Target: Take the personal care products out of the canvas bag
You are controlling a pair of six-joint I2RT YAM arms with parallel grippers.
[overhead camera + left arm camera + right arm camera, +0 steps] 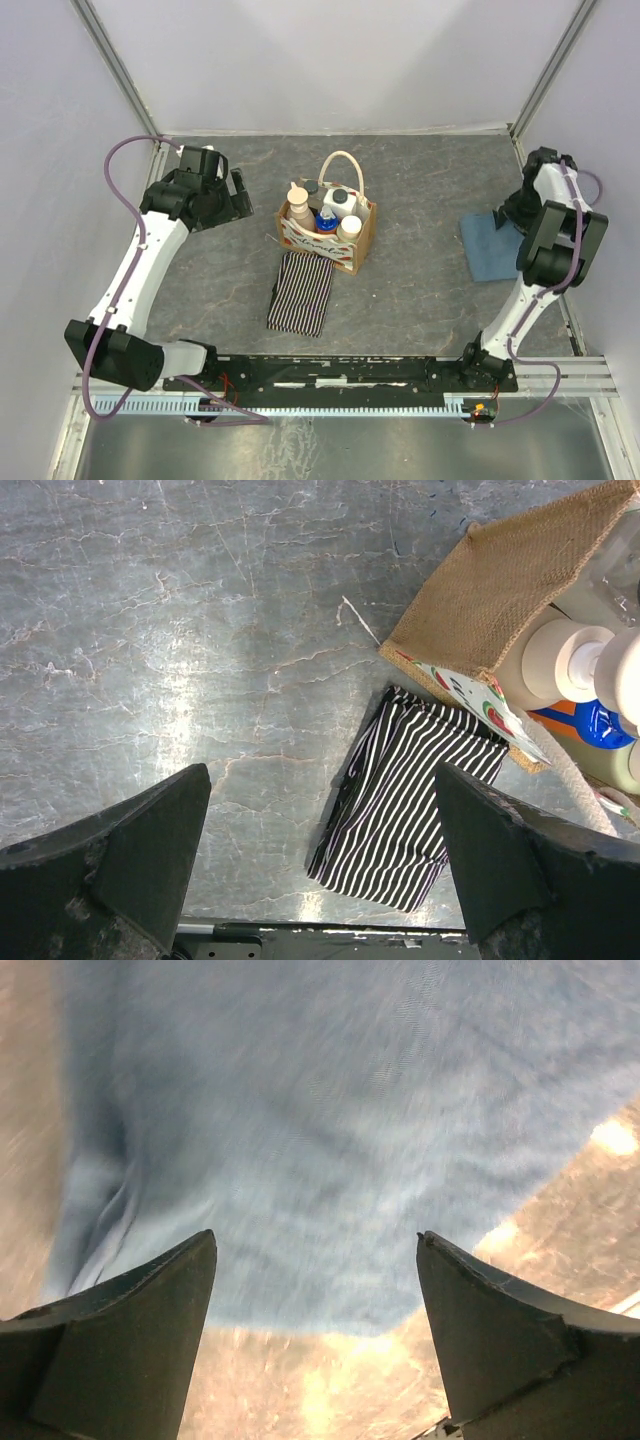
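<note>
The canvas bag [366, 238] stands upright mid-table, its cream handle arching over it. Inside stand the tan pump bottle [299, 207], the blue-capped bottle [326, 220], the white bottle with a black cap [340, 203] and the cream-capped bottle [349, 229]. My left gripper [238, 195] is open and empty, above the table to the left of the bag. Its wrist view shows the bag's tan wall [500, 590], the pump bottle [560, 660] and the blue cap [598, 725] past my open left gripper [322, 780]. My right gripper [505, 215] is open and empty, low over the blue cloth.
A black-and-white striped cloth [302, 292] lies in front of the bag and shows in the left wrist view [410, 800]. A folded blue cloth [487, 247] lies at the right and fills the right wrist view [330, 1140]. Walls enclose the table on three sides.
</note>
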